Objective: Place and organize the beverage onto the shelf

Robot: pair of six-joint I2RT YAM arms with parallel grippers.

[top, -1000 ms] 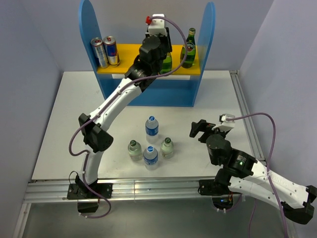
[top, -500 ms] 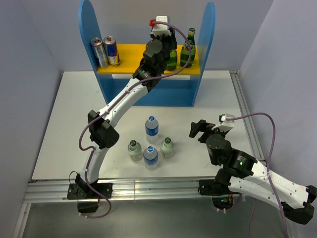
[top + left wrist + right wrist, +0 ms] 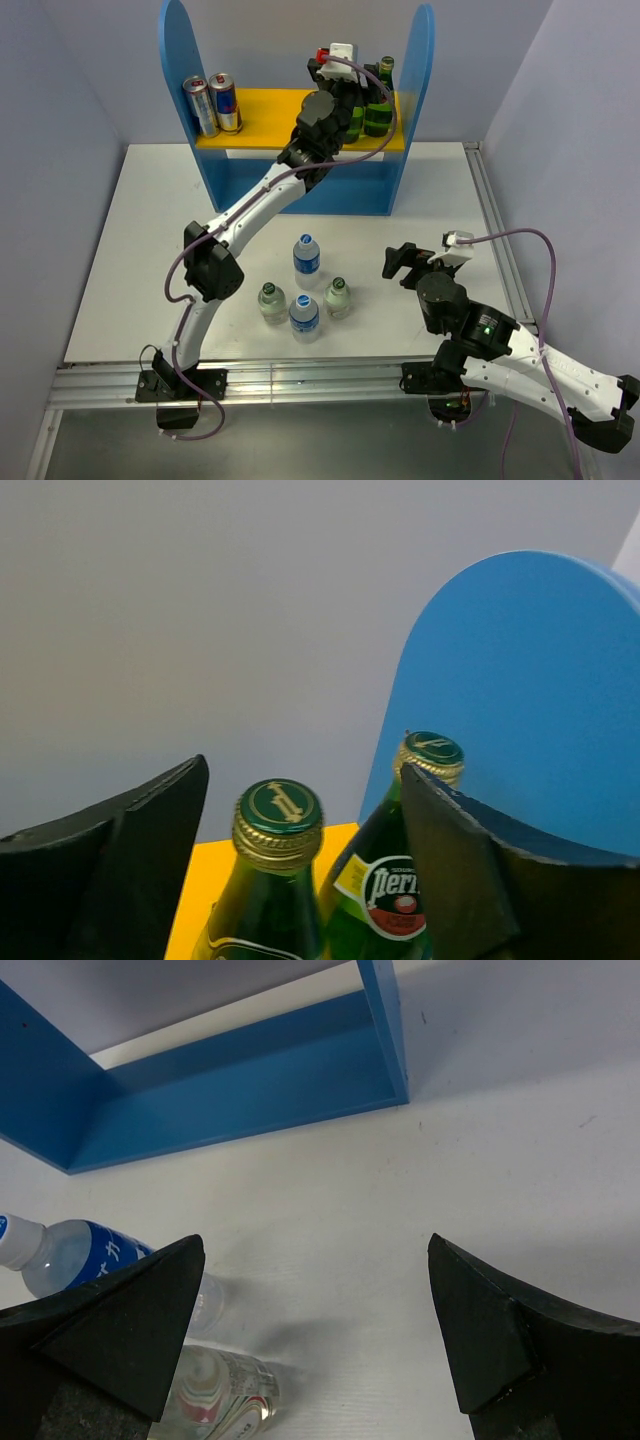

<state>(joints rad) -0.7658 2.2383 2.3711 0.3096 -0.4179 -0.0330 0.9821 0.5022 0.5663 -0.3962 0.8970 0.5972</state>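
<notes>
The left claw [image 3: 302, 775] is at the shelf [image 3: 370, 185], over the right end of its yellow upper board [image 3: 265, 108]. Its jaws stand apart and grip nothing. One green bottle [image 3: 277, 825] stands upright on that board directly between the two fingers [image 3: 120, 860]. In the wrist view there is a gap on either side of its gold-banded cap, so neither finger touches it. The other green bottle [image 3: 385, 880] stands just beside it to the right, close to the round-topped blue side panel [image 3: 520, 680]. Its lower body is partly hidden behind the right-hand finger. At the left end of the same board stands a pair of cans [image 3: 225, 103], well apart from the claw.

Four more bottles stand upright in a loose cluster on the desk [image 3: 130, 250], nearer its front edge than the shelf. They are the far blue-capped bottle [image 3: 307, 256], the near blue-capped bottle [image 3: 304, 315], the left green-capped bottle [image 3: 270, 303] and the right green-capped bottle [image 3: 338, 298].

The right claw [image 3: 400, 262] is well above the desk toward its right edge, to the right of that cluster and apart from it. Its jaws are spread wide with nothing between them. Its wrist view looks toward the shelf's blue base, with two of the desk bottles at the left of the view
</notes>
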